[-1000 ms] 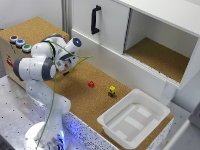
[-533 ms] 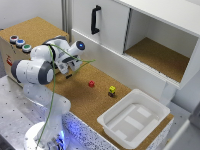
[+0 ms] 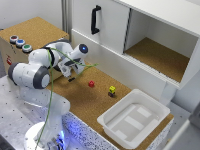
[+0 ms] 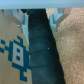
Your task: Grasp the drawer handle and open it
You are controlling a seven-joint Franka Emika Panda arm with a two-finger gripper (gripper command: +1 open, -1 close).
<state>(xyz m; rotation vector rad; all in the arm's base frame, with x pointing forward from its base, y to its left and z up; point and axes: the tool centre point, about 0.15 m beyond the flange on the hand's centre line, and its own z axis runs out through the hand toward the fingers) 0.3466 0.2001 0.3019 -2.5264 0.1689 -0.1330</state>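
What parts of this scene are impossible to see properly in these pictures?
- Gripper: in the exterior view the arm's own body hides its fingers, so open or shut is unclear.
- Dark cylinder: fills the blurred wrist view; I cannot tell what it is.
- Small yellow-black object and red block: too small to identify.
- Black handle: visible, detail blurred.

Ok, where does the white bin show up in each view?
Exterior view: the white bin sits toward the exterior view's lower right.
Wrist view: not in it.
Shared landmark: the cork tabletop, visible in both.
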